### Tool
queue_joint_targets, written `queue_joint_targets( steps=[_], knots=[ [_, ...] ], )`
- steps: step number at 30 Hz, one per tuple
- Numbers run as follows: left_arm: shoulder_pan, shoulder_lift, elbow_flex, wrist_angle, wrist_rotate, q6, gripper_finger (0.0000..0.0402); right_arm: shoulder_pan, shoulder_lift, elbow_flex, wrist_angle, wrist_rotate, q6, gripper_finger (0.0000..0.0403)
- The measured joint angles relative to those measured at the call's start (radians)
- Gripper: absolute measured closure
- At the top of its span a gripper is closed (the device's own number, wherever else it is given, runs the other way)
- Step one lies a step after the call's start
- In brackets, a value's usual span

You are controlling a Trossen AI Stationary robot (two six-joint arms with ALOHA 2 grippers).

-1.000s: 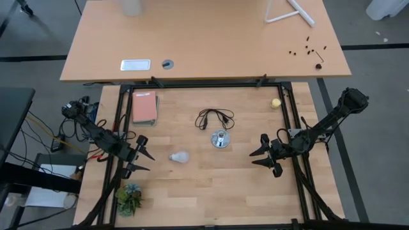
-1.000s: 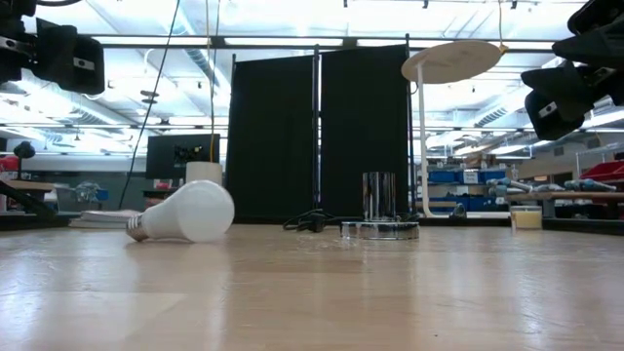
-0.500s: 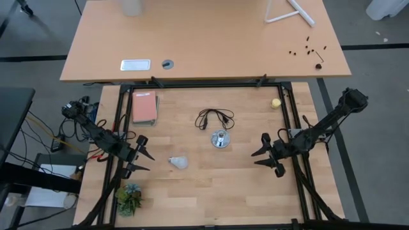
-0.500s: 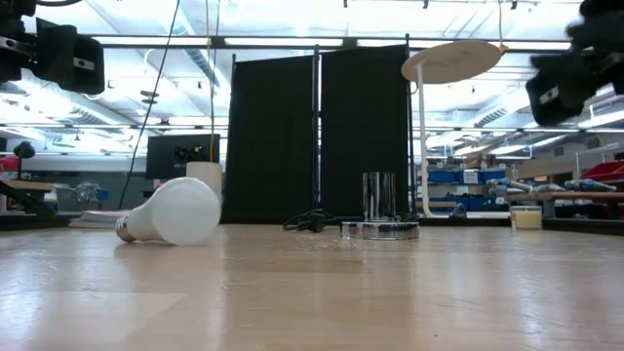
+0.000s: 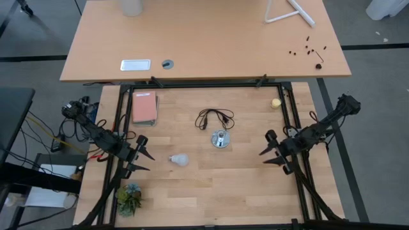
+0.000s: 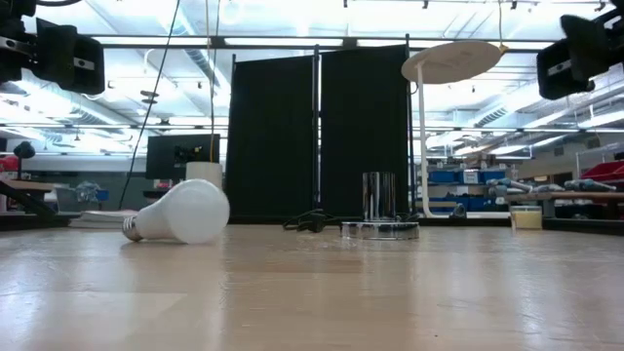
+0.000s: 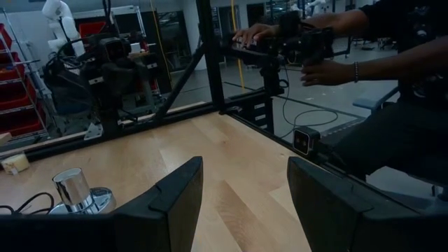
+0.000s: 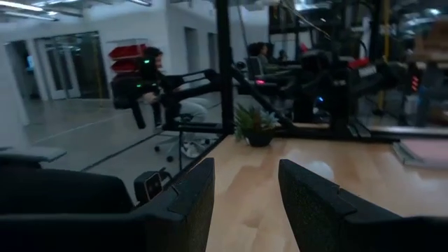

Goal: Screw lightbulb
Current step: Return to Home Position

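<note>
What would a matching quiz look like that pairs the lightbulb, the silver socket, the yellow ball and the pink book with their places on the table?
1 lightbulb
2 silver socket
3 yellow ball
4 pink book

A upper right corner, overhead view
B lying left of the middle
C upper left corner, overhead view
D standing near the middle

Pairs: 1-B, 2-D, 3-A, 4-C

lightbulb (image 5: 180,159) lies on table (image 5: 211,191) near left gripper (image 5: 149,164).

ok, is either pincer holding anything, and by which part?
Nothing is held. The left pincer and right pincer are both open and empty at the table's sides; the lightbulb lies loose on it.
</note>
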Motion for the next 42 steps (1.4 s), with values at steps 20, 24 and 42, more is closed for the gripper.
queue_joint_targets(
  steps=[20, 24, 42],
  knots=[
    [0.000, 0.000, 0.000, 0.001, -0.002, 0.000, 0.0188, -0.149, -0.301, 0.000, -0.255, -0.139, 0.110, 0.0235],
    [0.000, 0.000, 0.000, 0.001, -0.002, 0.000, 0.0188, -0.166, -0.295, 0.000, -0.225, -0.137, 0.106, 0.0235],
    [0.000, 0.000, 0.000, 0.000, -0.002, 0.000, 0.0188, -0.166, -0.294, -0.001, -0.218, -0.134, 0.103, 0.0235]
  ],
)
